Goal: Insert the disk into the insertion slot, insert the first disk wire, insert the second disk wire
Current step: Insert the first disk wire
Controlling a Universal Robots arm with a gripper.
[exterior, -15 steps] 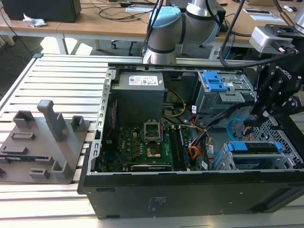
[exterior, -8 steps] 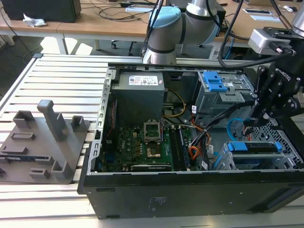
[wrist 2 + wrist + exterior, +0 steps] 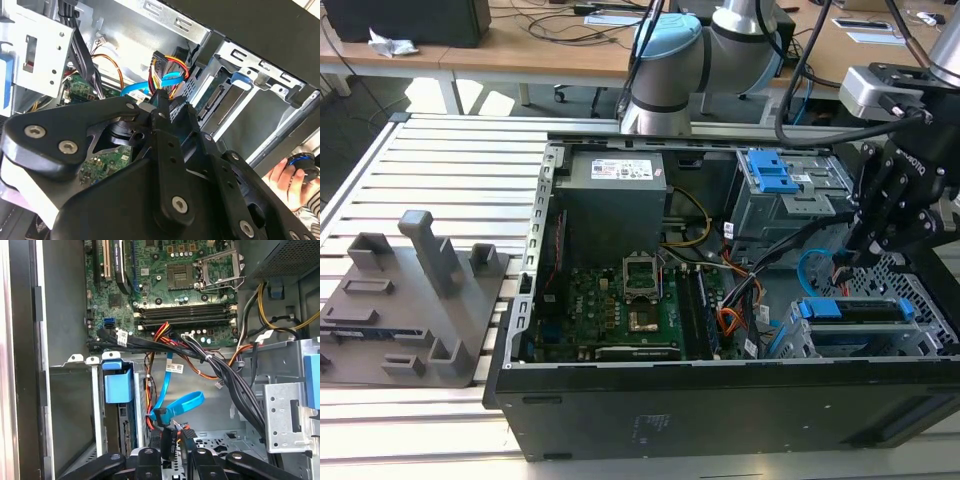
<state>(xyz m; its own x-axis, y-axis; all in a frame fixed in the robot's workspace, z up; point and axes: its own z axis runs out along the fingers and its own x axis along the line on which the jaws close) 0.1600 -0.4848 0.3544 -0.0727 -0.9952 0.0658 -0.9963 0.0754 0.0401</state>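
Observation:
The disk (image 3: 820, 309), in its blue carrier, sits inside the insertion slot (image 3: 865, 345) at the exterior view's right. My gripper (image 3: 860, 255) hangs just behind that cage. In the first wrist view my gripper (image 3: 175, 442) is part open at the black plug of the first disk wire (image 3: 168, 440), whose orange, red and black strands trail off it. The plug is close to the disk's rear edge (image 3: 122, 427) but apart from it. The second disk wire (image 3: 182, 402), a light-blue loop, lies right beside the plug. The second wrist view shows the plug (image 3: 161, 62) past my fingertips (image 3: 162, 100), near the disk's socket (image 3: 217, 102).
A taller cage with a blue handle (image 3: 770, 175) stands behind the slot. A thick black cable bundle (image 3: 235, 385) crosses the case beside my gripper. The motherboard (image 3: 620, 300) covers part of the case floor. A person's hand (image 3: 287, 180) is outside the case. A grey fixture (image 3: 415, 300) sits on the slatted table.

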